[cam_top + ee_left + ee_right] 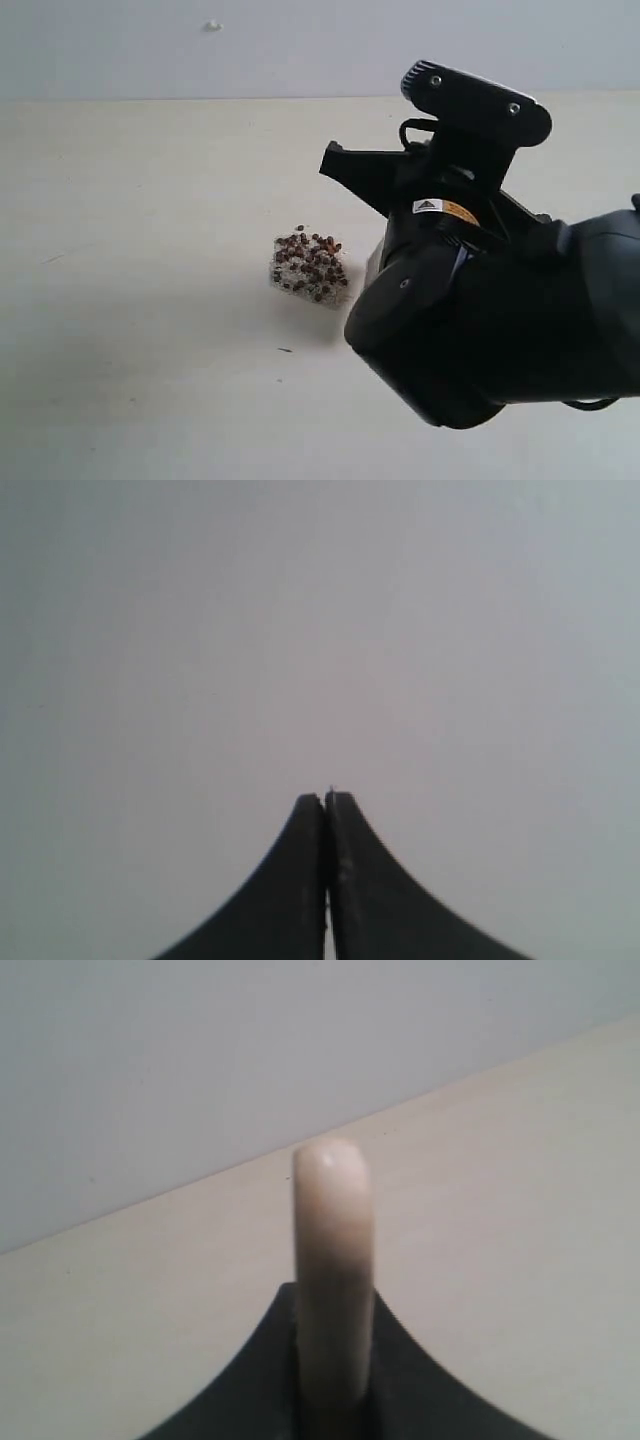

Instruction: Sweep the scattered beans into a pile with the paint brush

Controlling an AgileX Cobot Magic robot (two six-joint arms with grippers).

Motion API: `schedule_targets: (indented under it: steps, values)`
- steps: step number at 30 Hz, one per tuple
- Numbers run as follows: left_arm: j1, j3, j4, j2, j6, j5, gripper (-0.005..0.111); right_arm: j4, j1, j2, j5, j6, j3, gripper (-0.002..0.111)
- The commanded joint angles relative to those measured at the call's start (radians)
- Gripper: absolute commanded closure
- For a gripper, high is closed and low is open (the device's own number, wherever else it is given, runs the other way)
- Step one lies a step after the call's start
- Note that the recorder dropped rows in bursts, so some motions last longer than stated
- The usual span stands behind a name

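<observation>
- The left tool (326, 798) is closed, its two dark fingers pressed together with nothing between them.
- The beans (308, 267) lie in one loose patch on the pale surface (150, 300), near the right tool's black arm (480, 300) and to its left in the exterior view. They are tiny, round and dark reddish-brown, mingled with whitish crumbs.
- The right tool (333, 1295) grips the paint brush (333, 1230) by its light, round-ended wooden handle, which juts past the fingertips. The bristles are hidden.

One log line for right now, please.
left tool: shut, empty | right tool: shut on paint brush handle | beans: one loose patch on table | bristles: not in view
</observation>
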Motion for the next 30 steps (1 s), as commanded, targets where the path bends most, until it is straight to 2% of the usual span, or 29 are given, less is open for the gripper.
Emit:
schedule_targets:
  steps: [1, 10, 18, 30]
  values:
    - [-0.006, 0.000, -0.003, -0.003, -0.003, 0.002, 0.107, 0.085, 0.020, -0.012, -0.032, -0.012, 0.003, 0.108]
    - [-0.006, 0.000, -0.003, -0.003, -0.003, 0.002, 0.107, 0.117, 0.020, 0.024, 0.028, -0.006, 0.003, 0.108]
    - [-0.006, 0.000, -0.003, -0.003, -0.003, 0.002, 0.107, 0.076, 0.020, 0.102, 0.052, 0.128, -0.037, 0.108]
    - [-0.006, 0.000, -0.003, -0.003, -0.003, 0.002, 0.107, -0.005, -0.005, 0.164, -0.039, 0.190, -0.082, 0.108]
